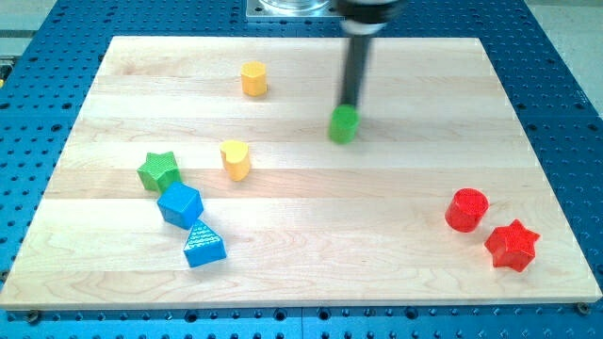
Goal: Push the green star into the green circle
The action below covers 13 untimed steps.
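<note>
The green star (158, 170) lies at the view's left, just above the blue cube. The green circle (344, 123) stands near the board's upper middle. My tip (347, 105) is at the green circle's top edge, touching or nearly touching it, far to the right of the green star.
A blue cube (179, 204) and a blue triangle (203, 246) sit below the star. A yellow heart (236, 158) lies right of the star. A yellow hexagon (253, 78) is at the top. A red cylinder (466, 209) and a red star (512, 245) sit at the lower right.
</note>
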### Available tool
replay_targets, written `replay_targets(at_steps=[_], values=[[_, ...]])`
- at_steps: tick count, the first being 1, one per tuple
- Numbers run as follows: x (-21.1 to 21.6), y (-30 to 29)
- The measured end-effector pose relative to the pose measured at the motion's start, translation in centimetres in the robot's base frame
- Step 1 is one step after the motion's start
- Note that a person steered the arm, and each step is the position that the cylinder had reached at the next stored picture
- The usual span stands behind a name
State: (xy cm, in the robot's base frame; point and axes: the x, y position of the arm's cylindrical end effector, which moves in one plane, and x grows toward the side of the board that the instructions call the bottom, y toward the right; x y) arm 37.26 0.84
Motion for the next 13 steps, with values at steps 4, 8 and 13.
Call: replay_targets(at_steps=[4, 8, 13], values=[[0.0, -11.1], [13.4, -15.3], [9.6, -17.7]])
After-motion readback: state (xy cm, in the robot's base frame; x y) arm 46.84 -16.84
